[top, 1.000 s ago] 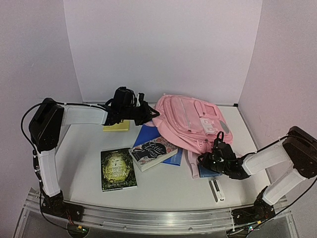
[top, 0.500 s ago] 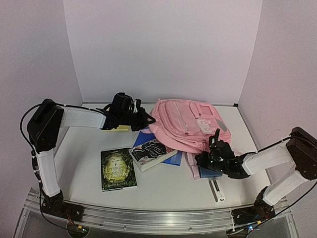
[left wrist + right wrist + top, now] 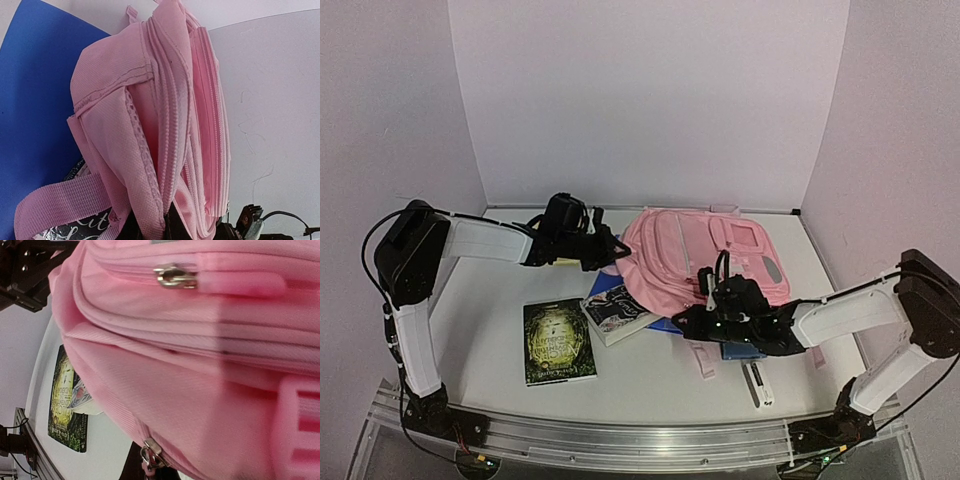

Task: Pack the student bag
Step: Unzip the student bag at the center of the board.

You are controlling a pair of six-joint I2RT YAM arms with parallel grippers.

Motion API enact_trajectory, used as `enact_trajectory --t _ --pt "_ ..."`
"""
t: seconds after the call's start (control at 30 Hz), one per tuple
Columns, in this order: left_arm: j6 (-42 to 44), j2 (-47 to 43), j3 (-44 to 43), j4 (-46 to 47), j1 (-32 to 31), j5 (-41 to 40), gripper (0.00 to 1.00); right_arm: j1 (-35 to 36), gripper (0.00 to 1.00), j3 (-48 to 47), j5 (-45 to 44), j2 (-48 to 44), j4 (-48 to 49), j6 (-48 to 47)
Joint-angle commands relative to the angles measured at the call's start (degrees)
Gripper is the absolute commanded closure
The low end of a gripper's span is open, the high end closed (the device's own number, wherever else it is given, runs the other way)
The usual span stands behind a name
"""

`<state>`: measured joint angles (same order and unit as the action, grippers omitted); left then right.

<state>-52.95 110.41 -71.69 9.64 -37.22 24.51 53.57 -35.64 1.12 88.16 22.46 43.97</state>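
Note:
The pink student bag (image 3: 705, 250) lies in the middle of the table, partly over some books. My left gripper (image 3: 616, 252) is shut on the bag's left top edge; in the left wrist view (image 3: 161, 227) a fold of pink fabric (image 3: 150, 150) is pinched between the dark jaws. My right gripper (image 3: 690, 322) is at the bag's near edge, shut on a zipper pull. In the right wrist view (image 3: 150, 469) the metal zipper slider (image 3: 153, 452) sits right at the jaws. A second zipper slider (image 3: 172, 277) shows higher on the bag (image 3: 200, 365).
A green book (image 3: 558, 340) lies front left. A patterned book (image 3: 618, 308) and a blue book (image 3: 670, 322) lie partly under the bag. A yellow pad (image 3: 552, 262) peeks from behind the left arm. A marker (image 3: 758, 385) and a pink strap (image 3: 701, 358) lie in front of the right arm.
My right gripper has moved left along the bag's near edge with the zipper pull. The bag has shifted left and flattened. My left gripper has stayed on the bag's edge, a little lower.

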Motion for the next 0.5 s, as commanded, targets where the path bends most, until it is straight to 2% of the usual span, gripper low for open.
enact_trajectory --t 0.0,0.13,0.27,0.3,0.37,0.47 --pt "1.81 -1.64 0.78 2.48 -0.84 2.95 1.00 4.63 1.00 -8.29 3.03 3.39 5.04 -1.41" --pt "2.49 -2.28 3.40 2.40 -0.85 3.29 1.00 6.39 0.98 -11.04 2.05 6.86 5.11 -0.85" --pt "4.48 -5.87 8.54 1.19 -0.84 -0.10 0.97 7.10 0.80 -11.40 2.20 6.42 5.01 -0.34" --pt "5.37 -7.17 10.00 0.39 -0.84 -1.77 0.93 7.15 0.74 -10.97 2.09 5.35 4.81 -0.22" --pt "7.43 -9.90 12.24 -1.94 -0.84 -5.19 0.74 7.23 0.61 -9.56 -0.55 1.90 3.49 -0.02" --pt "10.87 -14.16 15.14 -6.06 -0.89 -10.24 0.51 7.30 0.47 -7.19 -6.48 -5.24 0.10 -0.13"
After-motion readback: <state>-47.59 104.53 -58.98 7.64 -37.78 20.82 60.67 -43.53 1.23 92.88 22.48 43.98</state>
